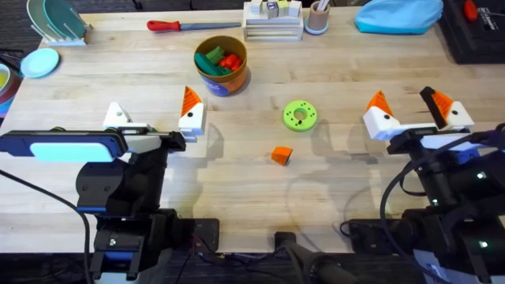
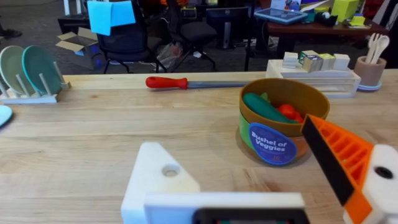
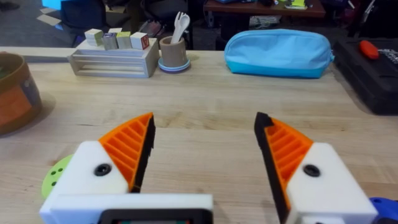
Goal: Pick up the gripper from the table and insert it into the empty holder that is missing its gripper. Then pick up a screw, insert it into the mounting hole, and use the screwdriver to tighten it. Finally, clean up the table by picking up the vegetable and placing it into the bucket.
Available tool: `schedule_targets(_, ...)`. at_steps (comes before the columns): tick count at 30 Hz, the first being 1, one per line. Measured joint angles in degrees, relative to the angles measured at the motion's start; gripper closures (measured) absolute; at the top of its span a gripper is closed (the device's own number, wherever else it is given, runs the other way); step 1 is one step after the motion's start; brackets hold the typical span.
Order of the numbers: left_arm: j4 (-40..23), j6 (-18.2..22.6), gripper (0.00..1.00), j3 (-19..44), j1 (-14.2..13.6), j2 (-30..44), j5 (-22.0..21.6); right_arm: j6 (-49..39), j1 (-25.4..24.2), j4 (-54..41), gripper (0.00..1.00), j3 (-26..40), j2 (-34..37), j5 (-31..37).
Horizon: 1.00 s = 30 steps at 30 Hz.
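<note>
- Overhead: the left claw (image 1: 154, 118) hangs above the bench (image 1: 347, 197) at about nine o'clock, spread wide and holding nothing; one finger wears its orange pad, the other is bare white with a visible hole, so that looks to be the empty holder; the right claw (image 1: 418, 110) sits at three o'clock, gaping and empty too; a small orange block lies just below centre, near the green disc (image 1: 300, 115) and apart from it; the screwdriver (image 1: 193, 25), red handle and grey shaft, lies along the far edge at eleven o'clock; the bucket (image 1: 222, 65) stands at twelve o'clock with green and red toy pieces inside; I can't pick out any loose vegetable or screw on the bench.
- Left wrist: the bare finger (image 2: 158, 180) shows its mounting hole plainly; the bucket (image 2: 283, 118), tan wall and blue label, stands just beyond the padded finger; the screwdriver (image 2: 193, 82) lies behind.
- Right wrist: both padded fingers (image 3: 127, 155) stand wide apart, nothing between them; the green disc (image 3: 55, 177) peeks past one finger.
- My read: the pick-up is the step in hand; best to drop square over the block, close on its flat sides, and keep clear of the disc so it isn't nudged.
</note>
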Motion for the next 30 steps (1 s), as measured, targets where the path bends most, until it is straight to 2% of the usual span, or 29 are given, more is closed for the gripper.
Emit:
schedule_targets(13,0.0,0.1,0.021,0.0,0.0,0.0,0.0,0.7,0.0,-0.3,0.068,0.0,0.0,0.0)
schedule_targets(20,-1.6,0.1,0.021,0.6,0.0,0.0,0.0,8.8,0.0,-0.6,0.068,0.2,0.0,-0.7)
schedule_targets(23,-7.2,0.1,0.021,4.4,0.0,0.3,-0.6,11.2,0.0,-5.7,0.068,2.7,0.2,-1.9)
schedule_targets(27,-17.3,0.1,0.020,15.7,0.0,3.2,-3.6,10.7,0.0,-13.9,0.068,9.4,3.1,-3.1)
schedule_targets(30,-25.4,-1.7,0.020,26.0,0.0,8.6,-5.9,7.9,0.0,-20.9,0.068,18.0,7.4,-3.5)
